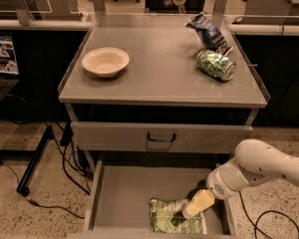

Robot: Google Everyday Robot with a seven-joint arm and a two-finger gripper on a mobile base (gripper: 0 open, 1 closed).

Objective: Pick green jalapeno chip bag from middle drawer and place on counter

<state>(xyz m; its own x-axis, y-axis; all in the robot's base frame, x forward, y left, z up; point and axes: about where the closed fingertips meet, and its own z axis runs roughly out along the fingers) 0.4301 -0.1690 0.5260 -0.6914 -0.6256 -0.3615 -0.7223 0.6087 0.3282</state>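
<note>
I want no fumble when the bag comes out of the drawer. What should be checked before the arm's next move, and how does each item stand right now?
1. The middle drawer is pulled open: ok.
2. The green jalapeno chip bag lies flat at the drawer's front right, in plain view: ok.
3. The tool is coming down towards the bag's upper right edge: ok.
4. The tool has a firm hold on the bag: not yet.
5. The counter has a bare stretch between the bowl and the green can for setting down: ok.
6. The drawer with the loop handle above is shut, out of the lifting path: ok.
</note>
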